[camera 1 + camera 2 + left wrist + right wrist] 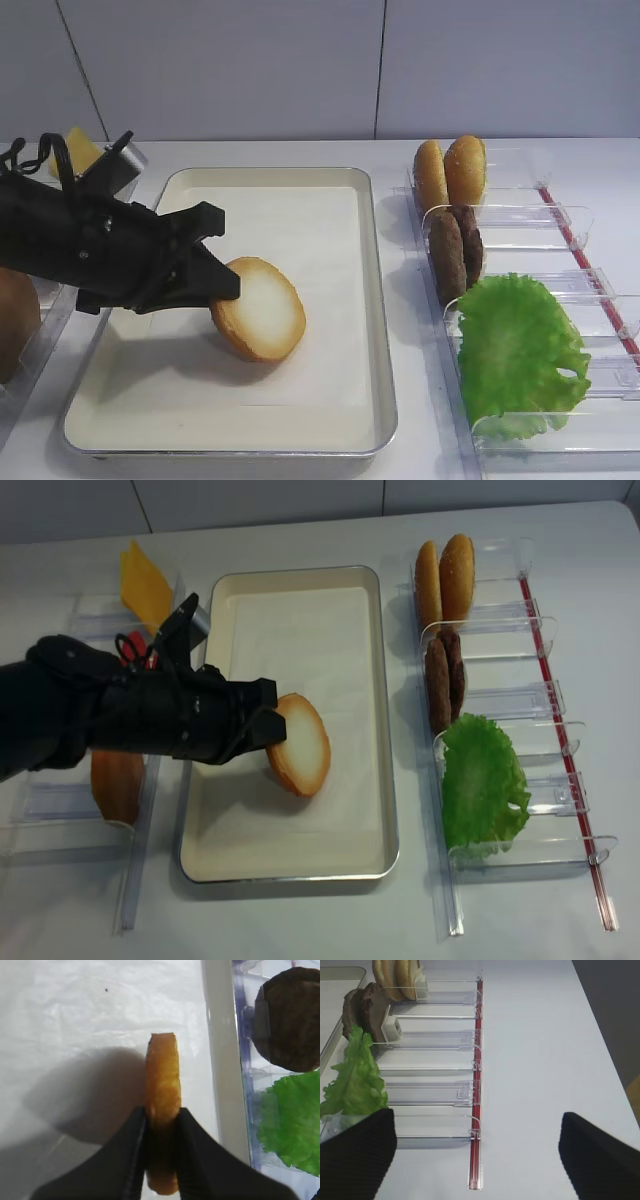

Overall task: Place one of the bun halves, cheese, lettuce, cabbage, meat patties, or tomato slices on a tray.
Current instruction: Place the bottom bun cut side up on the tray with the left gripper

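- White table (pixel 320 920), cream tray (pixel 375 720) in the middle
- Left gripper (pixel 268 725) is clamped on the bun half (pixel 303 745), held on edge over the tray liner
- Right gripper (pixel 477 1145) is wide open beside the lettuce (pixel 355 1077)

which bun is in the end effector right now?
The round flat bun half with the pale cut face, pinched on edge by the left end effector over the cream rectangular tray. The two golden-orange upright buns sit untouched in the clear plastic rack.
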